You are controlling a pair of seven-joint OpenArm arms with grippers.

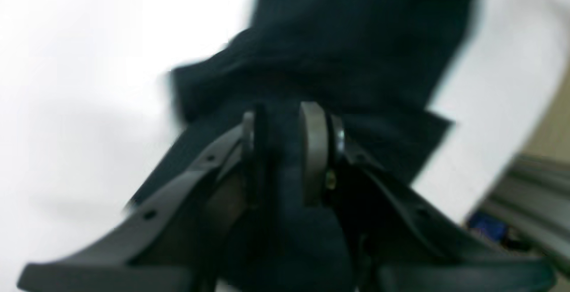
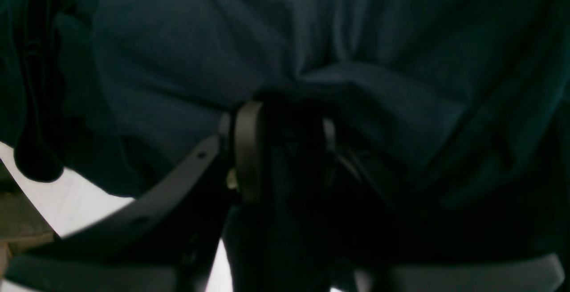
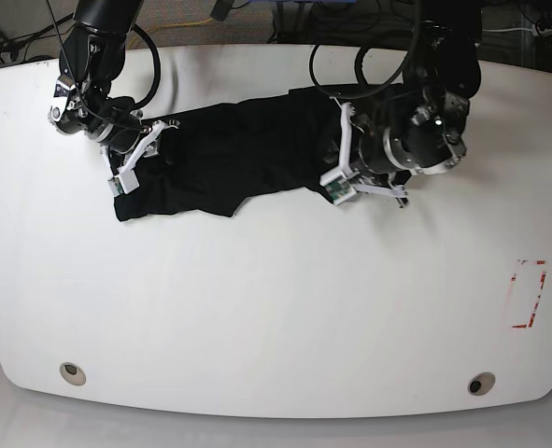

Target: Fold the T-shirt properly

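The black T-shirt [image 3: 229, 154] lies bunched and stretched across the far half of the white table [image 3: 276, 308], beneath both arms. In the base view my right gripper [image 3: 149, 145] grips its left end and my left gripper [image 3: 336, 159] is above its right end. The left wrist view shows the left gripper [image 1: 282, 125] part shut above the T-shirt [image 1: 347, 38], with nothing between the fingers. In the right wrist view the right gripper [image 2: 285, 125] is shut on the T-shirt [image 2: 200, 51], which fills nearly the whole frame. Sleeves and collar cannot be made out.
A red rectangular outline [image 3: 528, 294] is marked near the table's right edge. Two round fittings [image 3: 70, 371] [image 3: 481, 384] sit near the front edge. Cables [image 3: 201, 14] run behind the table's far edge.
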